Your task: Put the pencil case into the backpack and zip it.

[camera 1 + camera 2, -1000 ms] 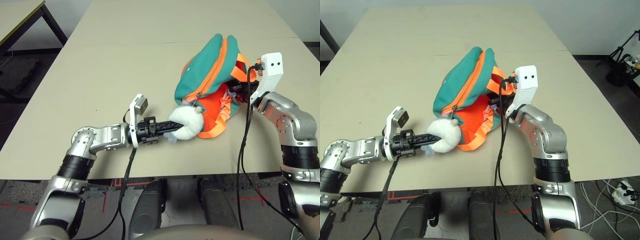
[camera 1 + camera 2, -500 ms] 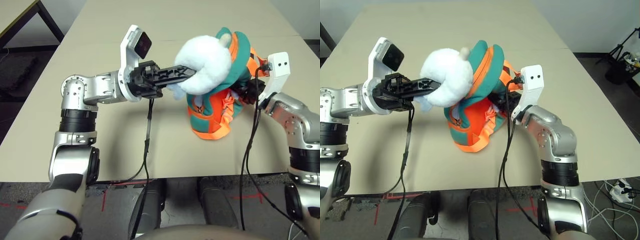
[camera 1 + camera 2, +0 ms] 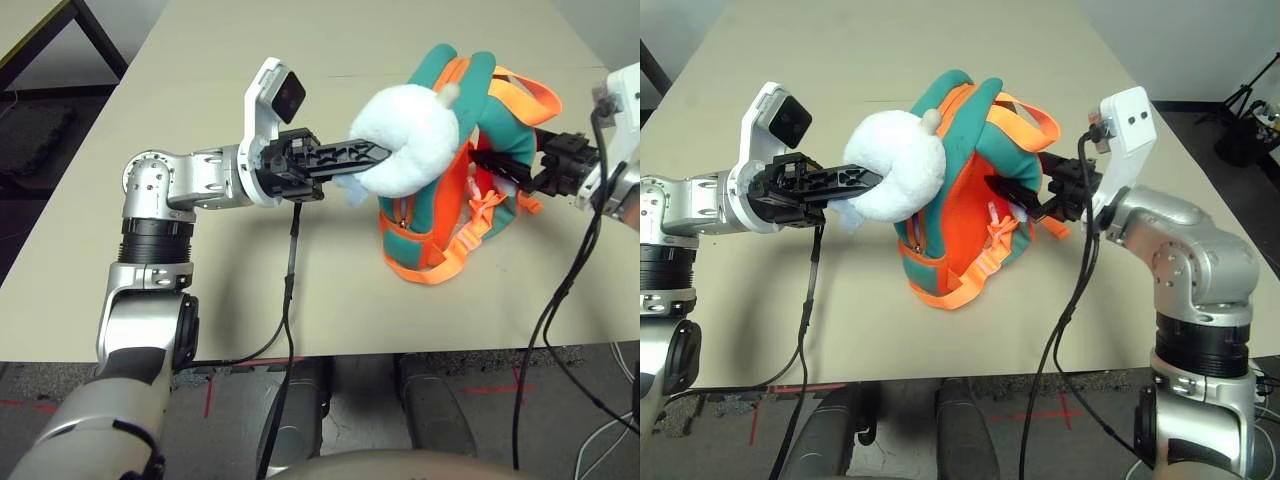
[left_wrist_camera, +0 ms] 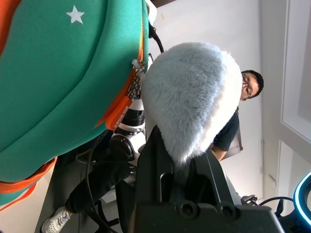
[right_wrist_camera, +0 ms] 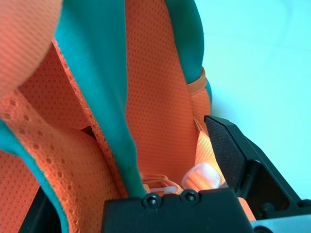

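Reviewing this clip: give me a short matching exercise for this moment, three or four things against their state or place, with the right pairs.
Things:
1. left gripper
2. right gripper
3. backpack
4. plush shark charm

States:
A. standing upright on the table
B. open, at the orange straps
C. pinched between black fingers
D. shut on the fluffy toy

Pairs: 1-D, 2-B, 3-A, 4-C

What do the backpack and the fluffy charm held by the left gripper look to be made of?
Teal-green and orange backpack: soft fabric, seemingly smooth matte cloth outside, with perforated orange mesh on the strap side. Grey-white plush charm: fuzzy pile, apparently stuffed, clamped in the left gripper.
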You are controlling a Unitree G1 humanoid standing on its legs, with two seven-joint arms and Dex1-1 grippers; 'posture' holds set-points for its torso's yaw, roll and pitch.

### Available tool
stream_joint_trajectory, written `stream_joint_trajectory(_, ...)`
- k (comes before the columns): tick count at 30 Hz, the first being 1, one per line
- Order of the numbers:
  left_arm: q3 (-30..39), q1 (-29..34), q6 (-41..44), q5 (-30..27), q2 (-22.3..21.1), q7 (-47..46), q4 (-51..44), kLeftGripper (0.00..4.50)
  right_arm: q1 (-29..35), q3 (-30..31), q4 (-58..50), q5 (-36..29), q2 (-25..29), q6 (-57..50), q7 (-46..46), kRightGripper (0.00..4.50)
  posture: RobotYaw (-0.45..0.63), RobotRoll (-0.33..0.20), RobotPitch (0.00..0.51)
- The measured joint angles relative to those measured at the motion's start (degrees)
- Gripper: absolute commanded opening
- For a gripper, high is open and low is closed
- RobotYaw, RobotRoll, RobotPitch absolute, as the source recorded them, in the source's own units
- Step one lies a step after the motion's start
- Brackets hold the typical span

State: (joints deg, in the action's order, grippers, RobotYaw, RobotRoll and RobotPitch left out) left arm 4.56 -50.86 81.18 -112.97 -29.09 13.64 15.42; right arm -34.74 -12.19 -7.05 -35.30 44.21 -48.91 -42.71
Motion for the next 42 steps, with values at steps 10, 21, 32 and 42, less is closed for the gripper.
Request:
stream_joint_trajectory(10, 0.98, 2.71, -1.09, 0.00, 0.75, -1.33, -2.06, 0.13, -5.44, 4.46, 2.92, -0.16, 1.53, -0.30, -8.42, 4.50, 0.09, 0.000, 0.224)
stream_joint_trajectory(21, -2.05, 9.33, -0.66, -0.04, -3.33, -1.42, -6.63, 0.13, -8.59, 4.61, 5.40, -0.20, -2.95, -0.53, -6.62, 2.75, 0.09, 0.000, 0.234)
stream_joint_trajectory(32, -12.26, 25.69, -1.62, -0.14, -14.43, 4.69, -16.50, 0.13, -7.85, 3.23, 6.05, 0.61, -6.23, 0.70, -0.47, 0.23, 0.08, 0.000, 0.243)
stream_joint_trajectory(42, -14.97, 30.88, -7.81, 0.37, -14.13, -2.19, -16.68, 0.13, -7.10, 3.06, 6.63, 1.43, -7.43, 2.17, 0.86, 0.23, 0.08, 0.000, 0.238)
